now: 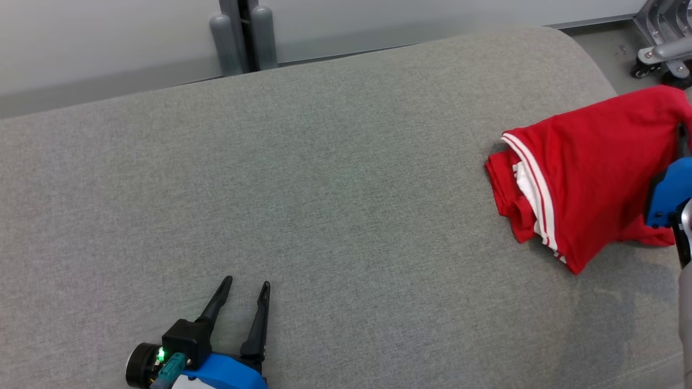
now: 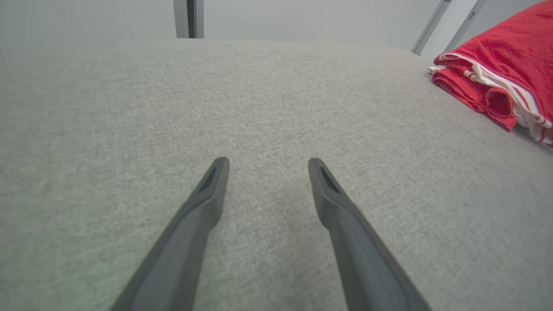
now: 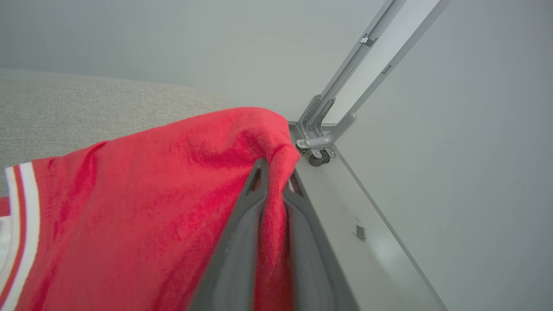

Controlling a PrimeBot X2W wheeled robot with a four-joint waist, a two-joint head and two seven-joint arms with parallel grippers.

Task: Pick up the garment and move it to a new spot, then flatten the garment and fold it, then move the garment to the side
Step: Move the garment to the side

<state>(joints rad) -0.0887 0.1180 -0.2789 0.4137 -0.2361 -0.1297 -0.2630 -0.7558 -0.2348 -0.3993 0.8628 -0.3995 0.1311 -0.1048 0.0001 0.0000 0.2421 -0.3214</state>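
The garment (image 1: 589,173) is red with white stripes and lies folded at the right edge of the grey padded table (image 1: 324,189). Its far right corner is lifted. My right gripper (image 3: 276,175) is shut on that raised red cloth, which is pinched between its two dark fingers. In the head view its blue wrist housing (image 1: 667,194) sits at the right border against the garment. My left gripper (image 1: 248,283) rests low on the table at the lower left, open and holding nothing. The left wrist view has the garment (image 2: 501,73) far off at the upper right.
Beyond the table's right end is pale floor with a grey metal frame on a caster (image 3: 317,149). Two grey upright posts (image 1: 243,38) stand behind the table's far edge against a pale wall.
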